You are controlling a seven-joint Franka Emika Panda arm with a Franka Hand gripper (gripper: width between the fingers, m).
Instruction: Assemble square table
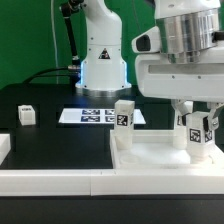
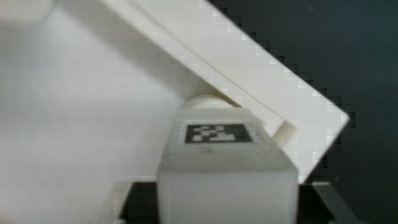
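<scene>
Leg (image 2: 222,165) gripped between fingers (image 2: 143,205), at tabletop (image 2: 71,100) corner.

A green backdrop (image 1: 25,40) fills ten o'clock behind the black table (image 1: 50,145), the marker board (image 1: 95,115) lying near centre.

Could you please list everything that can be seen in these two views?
Tabletop: one, white, on the table, at the exterior view's right.
Loose leg: one, white, tagged, on the table at the exterior view's left.
Upright legs: two, white, tagged, at the tabletop's far corners.
Held leg: one, white, tagged, at the tabletop's near right corner.
Marker board: one, white, flat behind the tabletop.
Border rails: two, white, near edge and exterior view's left.
Table: one, black.
Arm base: one, white, at the back.
Gripper: one, white, shut on the held leg.
</scene>
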